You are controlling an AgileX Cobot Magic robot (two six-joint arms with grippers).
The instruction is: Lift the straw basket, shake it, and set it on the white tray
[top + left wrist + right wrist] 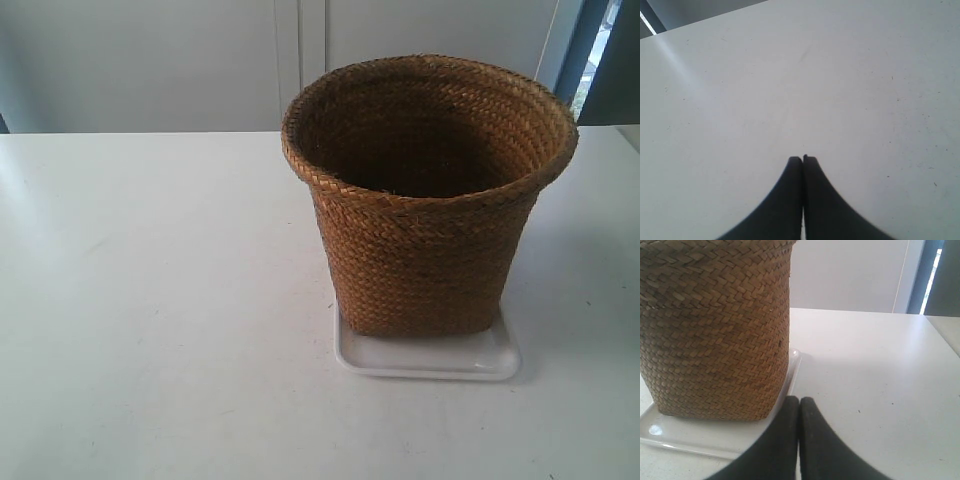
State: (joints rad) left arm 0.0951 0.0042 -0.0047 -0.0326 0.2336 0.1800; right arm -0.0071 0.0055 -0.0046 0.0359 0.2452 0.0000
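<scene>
Tall brown braided-straw basket (425, 250): upright on shallow white plastic tray (430, 362)
Left gripper (802, 159): fingers clenched together, empty
Right gripper (799, 400): clenched, empty, near tray

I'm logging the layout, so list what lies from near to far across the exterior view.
Bare front of the table → front rim of the white tray → straw basket standing on that tray → pale wall behind the table.

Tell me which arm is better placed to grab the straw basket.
Probably right: the right gripper, shut, sits beside the straw basket on the white tray; the left gripper sees only table.
</scene>
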